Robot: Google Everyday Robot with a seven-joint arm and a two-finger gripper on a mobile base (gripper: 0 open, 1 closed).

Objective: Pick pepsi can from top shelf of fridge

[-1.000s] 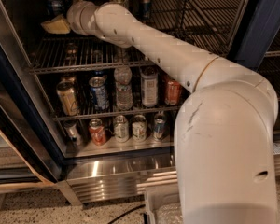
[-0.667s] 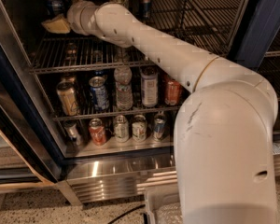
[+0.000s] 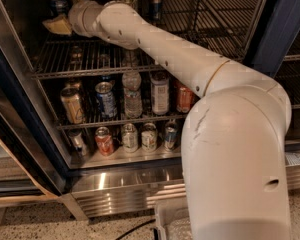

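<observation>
The can (image 3: 57,1) stands at the left of the fridge's (image 3: 65,59) top shelf, with the claw (image 3: 57,25) just before it, its state untellable. Likely light, rigid and slick, it wants a mid-body grip.

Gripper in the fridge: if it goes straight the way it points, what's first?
Probably the pepsi can; the gripper hangs over the top shelf aimed left. The can seems to sit on that line; depth unclear.
</observation>
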